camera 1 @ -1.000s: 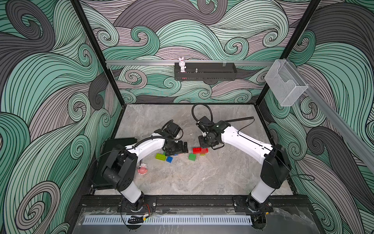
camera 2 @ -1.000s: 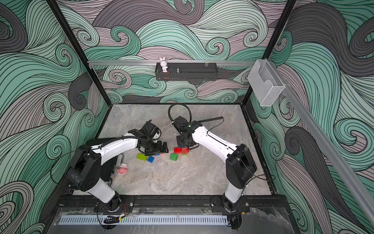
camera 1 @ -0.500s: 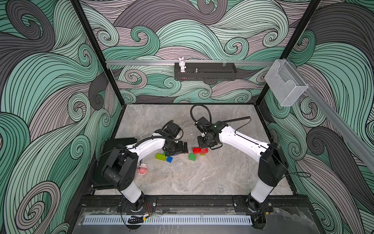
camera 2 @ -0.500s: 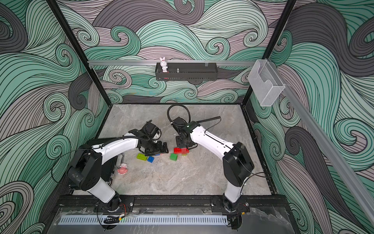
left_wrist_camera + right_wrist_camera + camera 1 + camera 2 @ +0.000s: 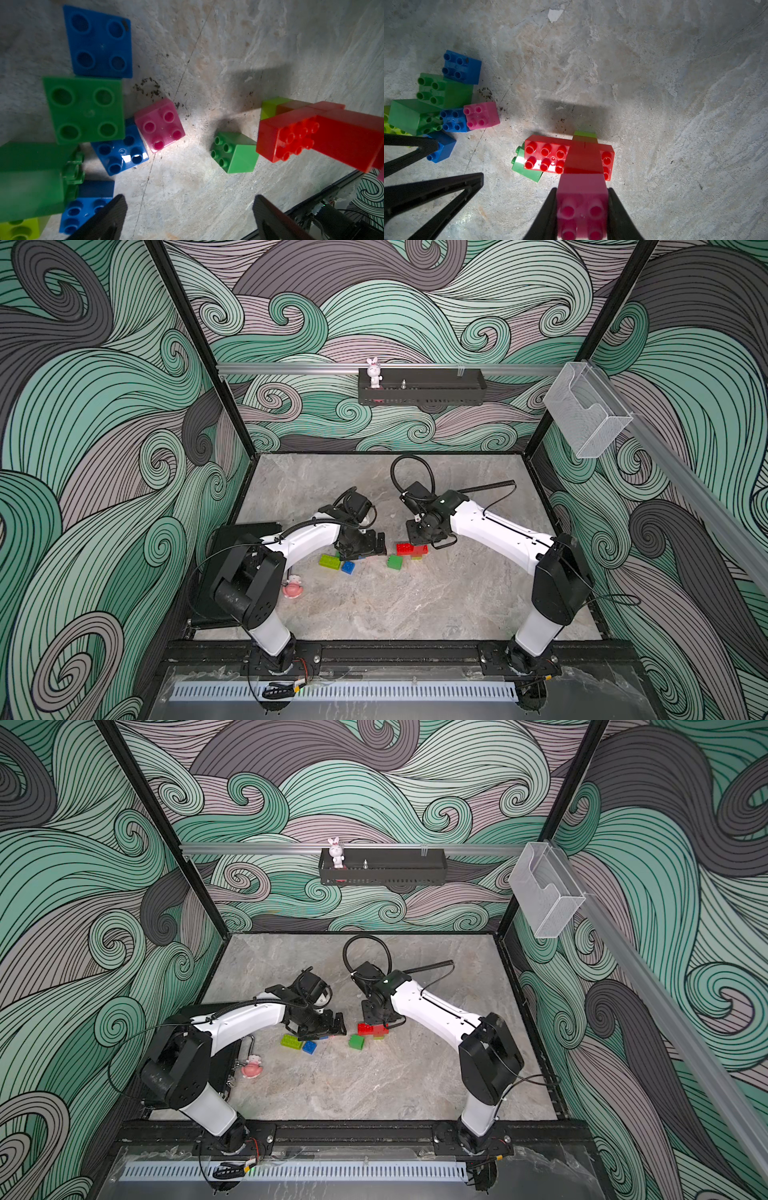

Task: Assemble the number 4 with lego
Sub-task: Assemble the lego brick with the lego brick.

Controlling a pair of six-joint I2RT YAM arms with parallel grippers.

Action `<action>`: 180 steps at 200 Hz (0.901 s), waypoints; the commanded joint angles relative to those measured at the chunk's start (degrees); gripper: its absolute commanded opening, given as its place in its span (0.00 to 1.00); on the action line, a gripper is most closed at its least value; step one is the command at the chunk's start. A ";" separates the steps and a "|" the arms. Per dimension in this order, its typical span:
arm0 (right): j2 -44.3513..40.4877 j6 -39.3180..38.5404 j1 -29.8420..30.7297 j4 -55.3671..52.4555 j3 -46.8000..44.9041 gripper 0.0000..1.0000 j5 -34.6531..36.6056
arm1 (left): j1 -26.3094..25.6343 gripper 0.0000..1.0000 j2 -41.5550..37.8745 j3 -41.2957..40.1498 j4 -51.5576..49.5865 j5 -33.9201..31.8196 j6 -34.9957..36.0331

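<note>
My left arm (image 5: 307, 536) comes in from its base with the elbow bent and the wrist turned down, so the left gripper (image 5: 365, 551) hangs low over the bench (image 5: 415, 614). Its jaws are spread wide and hold nothing, with bare bench between them. In the left wrist view the loose lego (image 5: 85, 108) lies just beside them: a loose pink brick (image 5: 159, 125) lies against a blue brick (image 5: 119, 151), and a green brick (image 5: 62, 116) is crowded in next to those. One finger (image 5: 104, 218) overlaps a blue piece (image 5: 83, 207); I can't tell whether it touches.

My right arm (image 5: 498, 533) stretches toward the middle, wrist pointing down, with the right gripper (image 5: 581, 190) over the red build (image 5: 411, 548). Its jaws are partly closed and pinch a pink brick (image 5: 581, 209) by two opposite sides, studs up. That brick sits directly over a red brick (image 5: 583, 160), which crosses a long red brick (image 5: 544, 155) up off the bench. A small green brick (image 5: 529, 176) lies near the long one, partly hidden by it in this view. A lime brick (image 5: 585, 134) shows at its far side. In both top views the build is right below the right gripper.
</note>
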 commanded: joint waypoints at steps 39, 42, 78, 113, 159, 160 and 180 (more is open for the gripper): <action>1.46 3.48 0.39 -6.14 -1.21 0.00 0.86 | -1.24 0.99 2.16 3.01 -0.56 0.78 0.69; 1.43 3.60 0.35 -6.15 -1.36 0.00 0.63 | -1.26 0.99 2.24 3.08 -0.49 0.70 0.65; 1.08 5.64 0.35 -6.38 -1.66 0.00 0.80 | -1.82 0.99 4.62 5.41 -0.88 -0.39 0.69; 1.36 7.26 0.35 -6.35 -1.04 0.00 -1.31 | -2.39 0.99 7.02 8.12 -0.84 -3.08 0.69; 1.50 8.83 0.33 -6.28 0.15 0.00 -0.50 | -3.47 0.99 10.08 9.52 -0.91 -3.39 0.73; 1.50 8.87 0.34 -6.34 0.17 0.00 -0.47 | -3.53 0.98 10.04 9.48 -0.91 -3.33 0.71; 1.51 8.91 0.41 -6.76 -0.04 0.00 0.90 | -4.28 0.99 9.71 9.24 -0.91 -3.35 0.61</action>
